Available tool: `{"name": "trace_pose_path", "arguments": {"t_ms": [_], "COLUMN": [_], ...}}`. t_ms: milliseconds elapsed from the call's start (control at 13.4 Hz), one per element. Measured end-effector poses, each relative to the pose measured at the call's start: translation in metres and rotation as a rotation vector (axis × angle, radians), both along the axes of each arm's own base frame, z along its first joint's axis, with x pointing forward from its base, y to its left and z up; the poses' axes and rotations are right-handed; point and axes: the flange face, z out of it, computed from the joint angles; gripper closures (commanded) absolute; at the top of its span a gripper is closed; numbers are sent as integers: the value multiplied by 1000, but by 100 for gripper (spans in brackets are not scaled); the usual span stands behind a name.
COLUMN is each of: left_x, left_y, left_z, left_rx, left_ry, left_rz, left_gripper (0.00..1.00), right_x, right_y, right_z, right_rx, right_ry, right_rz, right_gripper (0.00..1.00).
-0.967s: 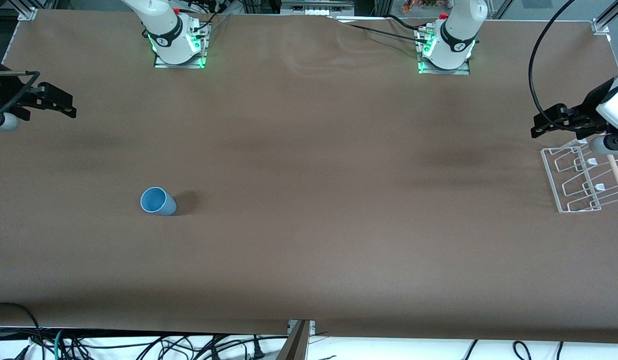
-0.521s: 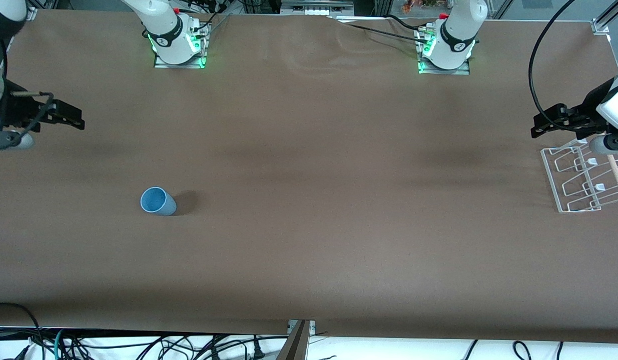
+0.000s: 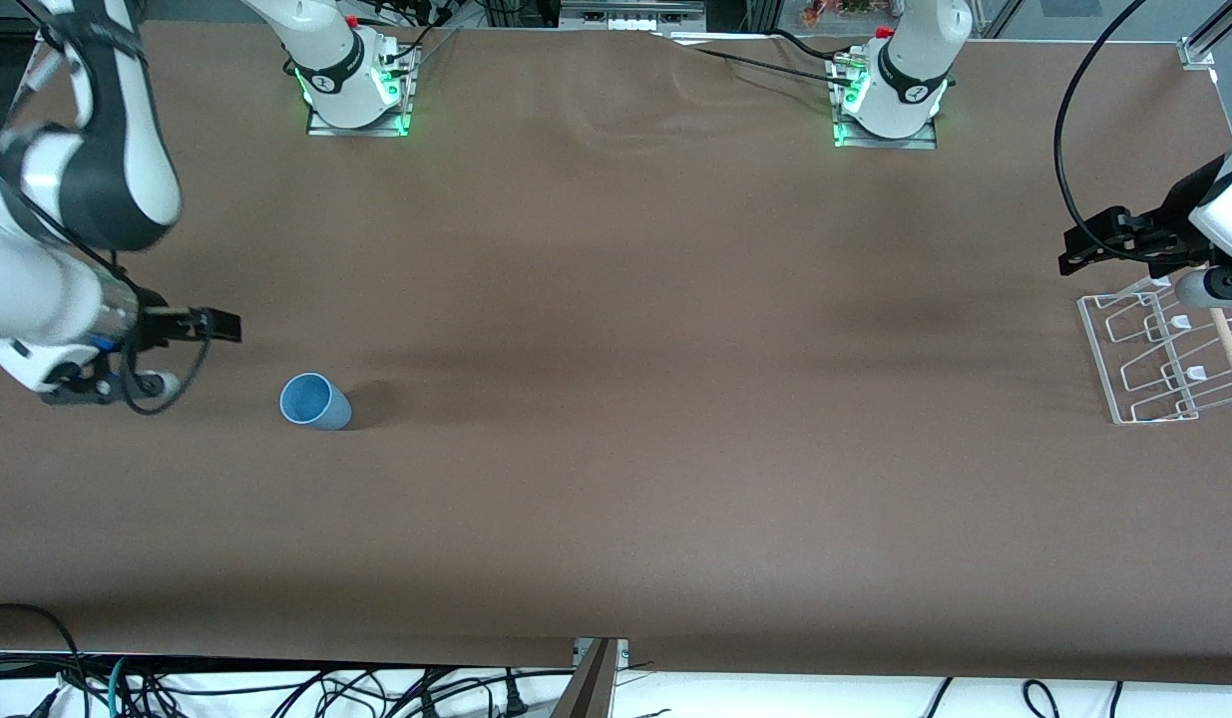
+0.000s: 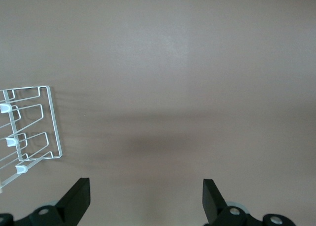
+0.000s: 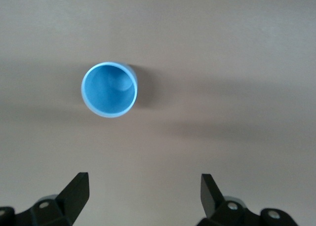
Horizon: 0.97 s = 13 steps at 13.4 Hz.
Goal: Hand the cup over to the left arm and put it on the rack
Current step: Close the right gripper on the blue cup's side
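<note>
The light-blue cup (image 3: 314, 402) stands upright, mouth up, on the brown table toward the right arm's end. It also shows in the right wrist view (image 5: 109, 89). My right gripper (image 3: 216, 326) is open and empty, up in the air beside the cup, apart from it. In its wrist view the right gripper (image 5: 143, 194) has its jaws wide apart over bare table. The wire rack (image 3: 1154, 359) lies at the left arm's end of the table and shows in the left wrist view (image 4: 29, 130). My left gripper (image 3: 1079, 254) waits open and empty above the table beside the rack; in its own view the left gripper (image 4: 146, 199) has nothing between its jaws.
A thick black cable (image 3: 1069, 150) loops above the left arm's wrist. The arm bases (image 3: 356, 90) stand along the table's edge farthest from the front camera. Loose cables (image 3: 276, 688) lie below the near table edge.
My right arm has swung in from the table's end, bringing its gripper down and toward the cup. The cup, rack and left arm have not moved.
</note>
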Motion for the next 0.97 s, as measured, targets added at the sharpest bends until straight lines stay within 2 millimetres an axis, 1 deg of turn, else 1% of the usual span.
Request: {"name": "trace_pose_path", "arguments": {"t_ms": [149, 223, 298, 521, 819, 893, 967], "left_x": [0, 0, 0, 0, 0, 0, 0], "left_y": [0, 0, 0, 0, 0, 0, 0], "left_z": [0, 0, 0, 0, 0, 0, 0], "left_rx": [0, 0, 0, 0, 0, 0, 0], "left_ry": [0, 0, 0, 0, 0, 0, 0], "left_rz": [0, 0, 0, 0, 1, 1, 0], "left_gripper": [0, 0, 0, 0, 0, 0, 0], "right_x": [3, 3, 3, 6, 3, 2, 1], "right_y": [-1, -1, -1, 0, 1, 1, 2], "right_z": [-45, -63, -75, -98, -128, -135, -141], "right_rx": [-1, -1, -1, -1, 1, 1, 1], "right_ry": [-17, -22, -26, -56, -89, -91, -93], "right_rz": [3, 4, 5, 8, 14, 15, 15], "right_gripper": [0, 0, 0, 0, 0, 2, 23]}}
